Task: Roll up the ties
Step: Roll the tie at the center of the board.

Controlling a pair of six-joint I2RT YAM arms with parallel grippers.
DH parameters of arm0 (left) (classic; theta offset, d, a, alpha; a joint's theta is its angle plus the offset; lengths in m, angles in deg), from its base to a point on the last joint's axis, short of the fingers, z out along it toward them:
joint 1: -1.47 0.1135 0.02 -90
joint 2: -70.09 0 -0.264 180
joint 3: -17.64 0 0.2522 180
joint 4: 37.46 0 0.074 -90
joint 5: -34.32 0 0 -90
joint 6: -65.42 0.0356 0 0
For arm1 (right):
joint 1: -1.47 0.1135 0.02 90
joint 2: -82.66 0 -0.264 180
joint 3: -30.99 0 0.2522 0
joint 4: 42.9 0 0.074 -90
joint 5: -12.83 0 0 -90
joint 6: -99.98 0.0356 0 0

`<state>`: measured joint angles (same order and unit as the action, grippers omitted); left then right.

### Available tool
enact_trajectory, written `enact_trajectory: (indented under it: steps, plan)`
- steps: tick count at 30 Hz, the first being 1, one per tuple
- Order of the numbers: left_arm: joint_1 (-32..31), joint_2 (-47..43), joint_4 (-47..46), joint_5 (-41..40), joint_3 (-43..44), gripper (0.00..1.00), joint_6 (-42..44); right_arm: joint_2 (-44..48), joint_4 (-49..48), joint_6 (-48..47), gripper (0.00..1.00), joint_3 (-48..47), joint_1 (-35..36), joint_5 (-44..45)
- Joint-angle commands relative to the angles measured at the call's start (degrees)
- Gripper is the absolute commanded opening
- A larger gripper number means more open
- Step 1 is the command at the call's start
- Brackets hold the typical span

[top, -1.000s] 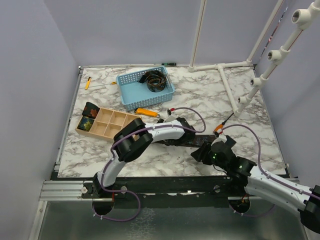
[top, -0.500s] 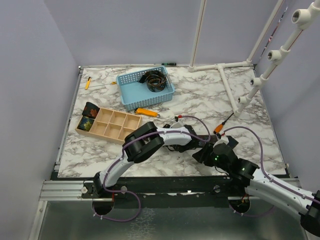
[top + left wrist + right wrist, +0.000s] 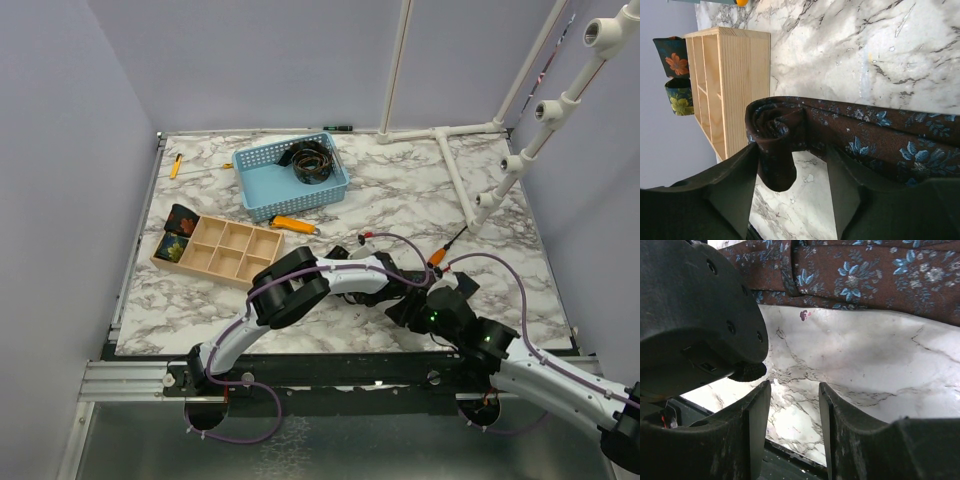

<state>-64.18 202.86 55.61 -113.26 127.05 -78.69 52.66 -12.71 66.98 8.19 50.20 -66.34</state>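
**Tie rolling: claw and tie status**

The left claw (image 3: pixel 792 162) has its jaws partly spread and straddles the rolled end of the brown, blue-flowered tie (image 3: pixel 777 127). The coil sits close against one finger, and bare counter (image 3: pixel 840 45) shows before the other. The unrolled length runs off flat to one side of the claw. A wooden divider box (image 3: pixel 742 85) stands just beyond the coil. The right claw (image 3: pixel 794 390) has its jaws apart and holds nothing. The tie lies flat just ahead of its fingertips.
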Motion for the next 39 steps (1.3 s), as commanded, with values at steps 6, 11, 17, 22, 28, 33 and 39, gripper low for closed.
enact_trajectory:
  steps: [6, 11, 17, 22, 28, 33, 39]
  plan:
    - [-0.4, -5.3, -7.1, 4.6, 0.3, 0.6, 3.9, 2.5, 1.7, 0.3, 0.47, -0.1, 0.0, 0.5]
    - [-1.3, -3.4, -8.5, 5.9, 1.3, 0.49, 5.1, 4.2, 2.0, -0.3, 0.47, -0.2, 0.0, -0.2]
    - [-2.3, -1.6, -6.9, 4.6, 3.3, 0.5, 4.8, 5.8, 2.0, -0.4, 0.47, 0.3, -0.1, -0.8]
    - [-3.2, -0.8, -7.4, 5.4, 5.1, 0.61, 5.0, 6.3, 1.9, -1.0, 0.47, 0.2, -0.1, -1.5]
    - [-3.2, -3.4, -8.9, 6.2, 5.3, 0.65, 5.7, 8.6, 2.0, -2.0, 0.47, -0.3, -0.1, -2.8]
    - [-3.2, -6.1, -9.3, 6.4, 5.6, 0.65, 6.4, 12.7, 1.3, -4.5, 0.47, -1.0, 0.0, -4.6]
    - [-2.9, -10.3, -9.3, 6.5, 5.5, 0.66, 6.7, 16.4, 0.1, -7.3, 0.51, -1.9, -0.1, -8.1]
